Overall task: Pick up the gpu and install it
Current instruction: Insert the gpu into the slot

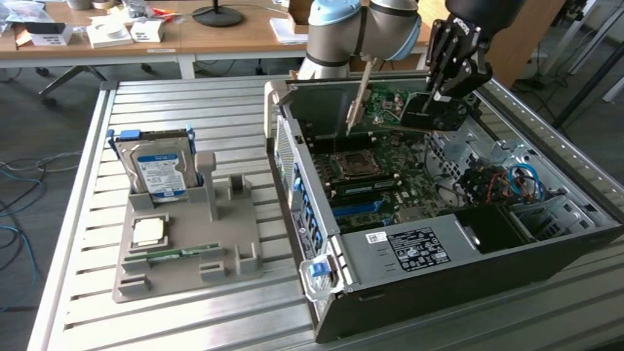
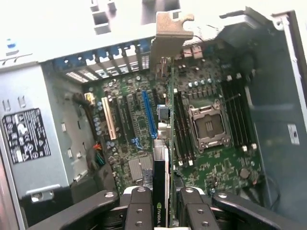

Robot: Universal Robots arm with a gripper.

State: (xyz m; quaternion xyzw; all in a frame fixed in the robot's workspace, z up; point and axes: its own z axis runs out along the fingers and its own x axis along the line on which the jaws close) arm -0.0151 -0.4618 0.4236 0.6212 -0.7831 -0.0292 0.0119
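My gripper (image 1: 440, 102) is shut on the gpu (image 1: 395, 108), a flat card with a long pale metal bracket (image 1: 359, 95) at one end. I hold it edge-down in the air over the far part of the open computer case (image 1: 439, 292), above the motherboard (image 1: 375, 172). In the wrist view the gpu (image 2: 160, 158) runs edge-on between my fingers (image 2: 139, 206), with its bracket (image 2: 170, 33) at the far end. It hangs over the board between the blue expansion slot (image 2: 147, 112) and the empty processor socket (image 2: 208, 125). I cannot tell whether it touches any slot.
On the exterior view's left, a grey holder (image 1: 185, 248) on the slatted metal table (image 1: 88, 219) carries a silver hard drive (image 1: 161, 172), a processor chip (image 1: 149, 230) and a green memory stick (image 1: 180, 254). A power supply (image 1: 419, 248) and cables (image 1: 512, 179) sit inside the case.
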